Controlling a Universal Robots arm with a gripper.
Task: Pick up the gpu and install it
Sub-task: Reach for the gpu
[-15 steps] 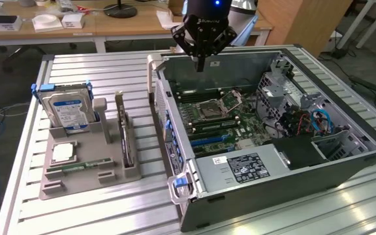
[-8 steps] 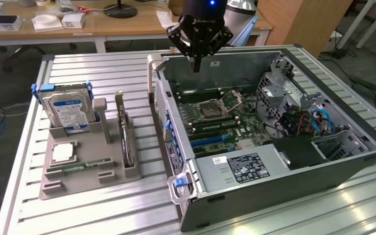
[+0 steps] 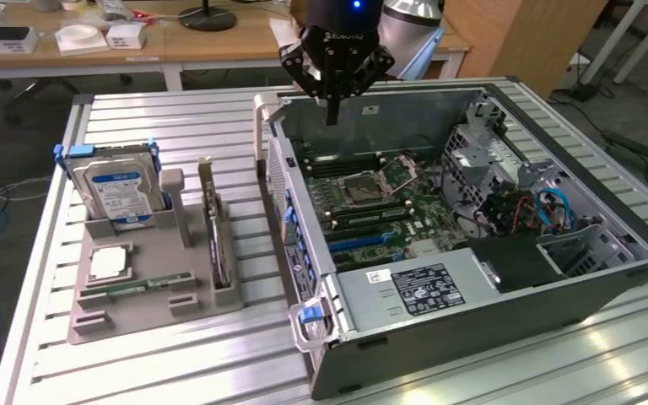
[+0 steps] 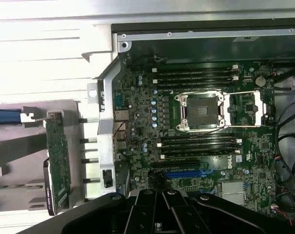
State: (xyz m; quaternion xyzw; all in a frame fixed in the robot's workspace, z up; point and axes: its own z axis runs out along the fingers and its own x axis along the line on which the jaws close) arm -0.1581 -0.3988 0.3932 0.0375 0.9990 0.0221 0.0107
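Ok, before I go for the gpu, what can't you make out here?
gpu lower edge: exterior view, sunk in the grey holder.
Motherboard past the blue slot: wrist view, covered by the gripper.
Hard drive label text: exterior view, too small.

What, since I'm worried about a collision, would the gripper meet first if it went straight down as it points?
Most likely the motherboard in the open computer case, probably around the expansion slots by the blue slot. The gripper hangs over the board with a free path to it; depth leaves the exact spot unclear.
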